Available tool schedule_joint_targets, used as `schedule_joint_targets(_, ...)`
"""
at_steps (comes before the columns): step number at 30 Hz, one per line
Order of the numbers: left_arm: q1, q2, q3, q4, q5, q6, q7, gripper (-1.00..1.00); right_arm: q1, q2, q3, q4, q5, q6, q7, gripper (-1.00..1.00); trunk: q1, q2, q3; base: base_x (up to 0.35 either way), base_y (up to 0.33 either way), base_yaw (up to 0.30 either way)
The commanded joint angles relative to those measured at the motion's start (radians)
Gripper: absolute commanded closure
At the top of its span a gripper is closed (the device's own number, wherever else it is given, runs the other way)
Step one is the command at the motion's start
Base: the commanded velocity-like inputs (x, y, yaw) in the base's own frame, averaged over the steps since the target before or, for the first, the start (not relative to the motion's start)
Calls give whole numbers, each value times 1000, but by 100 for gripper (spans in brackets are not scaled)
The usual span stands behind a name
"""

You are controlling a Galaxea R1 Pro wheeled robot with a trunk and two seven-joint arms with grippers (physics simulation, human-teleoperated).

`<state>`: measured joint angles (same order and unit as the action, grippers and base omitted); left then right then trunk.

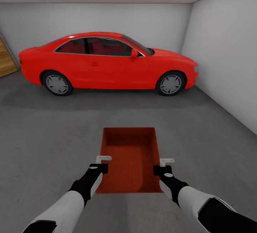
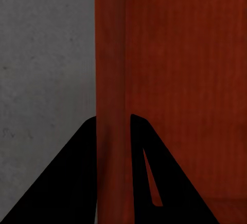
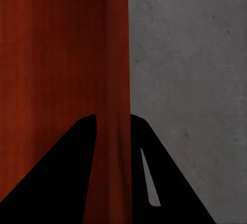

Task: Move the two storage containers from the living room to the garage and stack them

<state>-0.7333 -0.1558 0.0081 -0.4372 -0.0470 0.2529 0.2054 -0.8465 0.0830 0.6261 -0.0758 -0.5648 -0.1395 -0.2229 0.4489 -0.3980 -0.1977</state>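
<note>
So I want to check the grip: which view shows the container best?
The head view: the whole storage container shows, a pincer on each long wall. The left wrist view and right wrist view show one wall between the fingers.

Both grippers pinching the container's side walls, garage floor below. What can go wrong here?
1. Each gripper, left and right, pinches only a thin side wall of the container; uneven release could tip or skew it.
2. How high it is above the floor is unclear; opening early may drop it.
3. The second container still needs stacking; a crooked placement makes that harder.
</note>
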Motion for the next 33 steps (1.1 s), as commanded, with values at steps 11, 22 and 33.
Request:
schedule_joint_targets(11,0,1,-13,51,10,16,8,100,-2,-7,-13,-2,6,-3,-7,100,1,-2,-2,323,0,-55)
schedule_joint_targets(22,0,1,-13,51,10,16,8,100,-2,-7,-14,-2,6,-3,-7,100,1,-2,-2,323,0,-253)
schedule_joint_targets(33,0,1,-13,51,10,16,8,100,-2,-8,-14,-2,6,-3,-7,100,1,-2,-2,323,0,-258)
